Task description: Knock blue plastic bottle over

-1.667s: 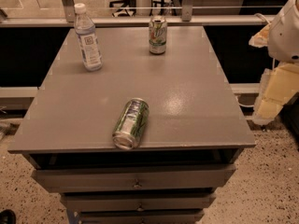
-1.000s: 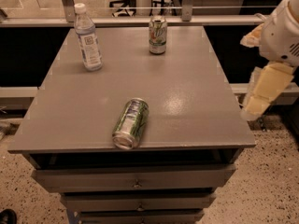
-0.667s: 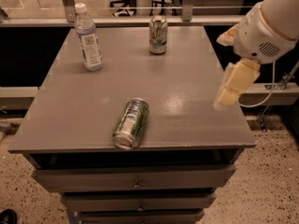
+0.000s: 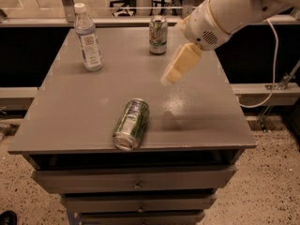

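Note:
The blue plastic bottle stands upright at the far left of the grey table; it is clear and bluish with a white cap and a pale label. My gripper hangs on the white arm above the table's right middle, well to the right of the bottle and not touching it. It holds nothing that I can see.
A green-and-silver can stands upright at the far middle of the table, just behind and left of the gripper. A second can lies on its side near the front edge. Drawers sit below the table top. A white cable hangs at the right.
The arm has swung in from the right edge of the view to over the table, moving left toward the cans. The bottle and both cans have not moved.

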{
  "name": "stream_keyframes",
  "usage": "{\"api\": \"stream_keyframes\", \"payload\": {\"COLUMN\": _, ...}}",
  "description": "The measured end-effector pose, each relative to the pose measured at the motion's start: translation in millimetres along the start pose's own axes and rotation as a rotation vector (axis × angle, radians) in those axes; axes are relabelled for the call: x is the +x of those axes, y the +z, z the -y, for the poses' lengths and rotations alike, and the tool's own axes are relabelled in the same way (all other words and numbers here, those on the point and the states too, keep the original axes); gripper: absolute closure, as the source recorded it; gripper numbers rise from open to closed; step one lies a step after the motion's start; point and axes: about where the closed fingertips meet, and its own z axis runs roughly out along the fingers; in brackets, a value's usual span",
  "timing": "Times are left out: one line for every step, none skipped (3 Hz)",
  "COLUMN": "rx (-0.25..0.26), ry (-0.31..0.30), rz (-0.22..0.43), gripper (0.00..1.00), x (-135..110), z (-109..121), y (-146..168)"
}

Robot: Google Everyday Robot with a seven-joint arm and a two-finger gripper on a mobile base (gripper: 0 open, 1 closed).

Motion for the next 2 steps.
{"api": "stream_keyframes", "payload": {"rx": -0.009, "ry": 0.035, "rz": 0.08, "gripper": 0.0, "x": -29.2, "z": 6.0, "y": 22.8}}
{"api": "stream_keyframes", "payload": {"rx": -0.009, "ry": 0.035, "rz": 0.08, "gripper": 0.0, "x": -29.2, "z": 6.0, "y": 22.8}}
